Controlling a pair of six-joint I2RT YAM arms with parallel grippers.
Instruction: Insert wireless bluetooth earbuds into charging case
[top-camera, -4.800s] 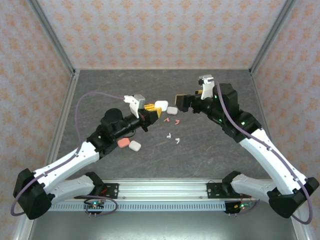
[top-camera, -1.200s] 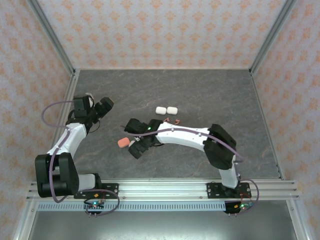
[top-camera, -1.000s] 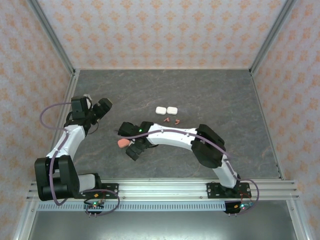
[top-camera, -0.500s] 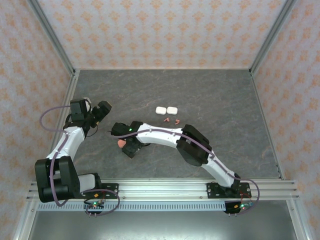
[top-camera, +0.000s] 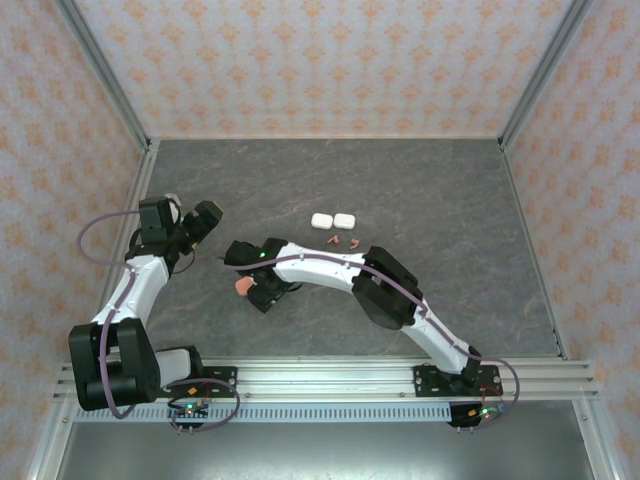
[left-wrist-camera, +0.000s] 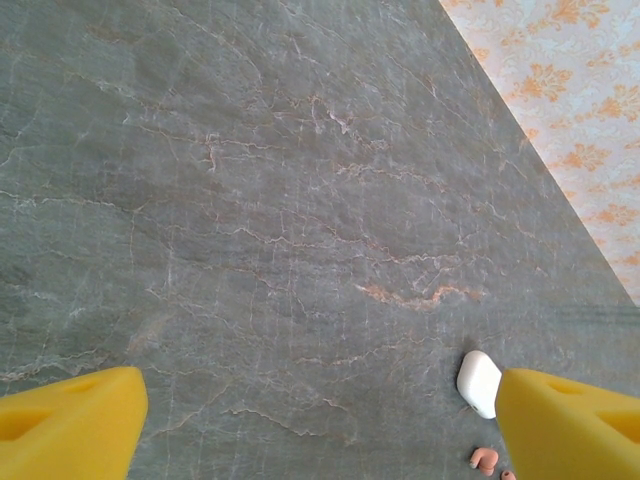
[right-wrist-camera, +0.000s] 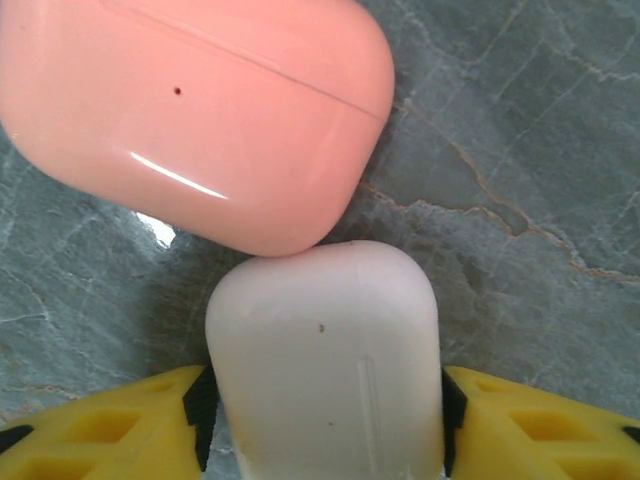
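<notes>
1. Two salmon-pink earbuds (top-camera: 335, 240) (left-wrist-camera: 484, 459): tiny curved, stemmed pieces lying loose, close together but apart, just on the near side of the pair of white cases (top-camera: 321, 220). They are too small to tell which way each faces.
2. The pair of white cases: two rounded pebble shapes lying flat, side by side.
3. Pink case (right-wrist-camera: 190, 120) (top-camera: 242, 287): glossy salmon pebble, lid shut along a thin seam, lying flat well to the left of the pair and nearer the arm bases.
4. Third white case (right-wrist-camera: 325, 360): matte, rounded, lying flat, one end touching the pink case's edge, likewise left of the pair.

Table (top-camera: 450, 200): pink case (top-camera: 242, 287), white case (right-wrist-camera: 325, 360), two white cases (top-camera: 322, 220), pink earbuds (top-camera: 338, 241).
</notes>
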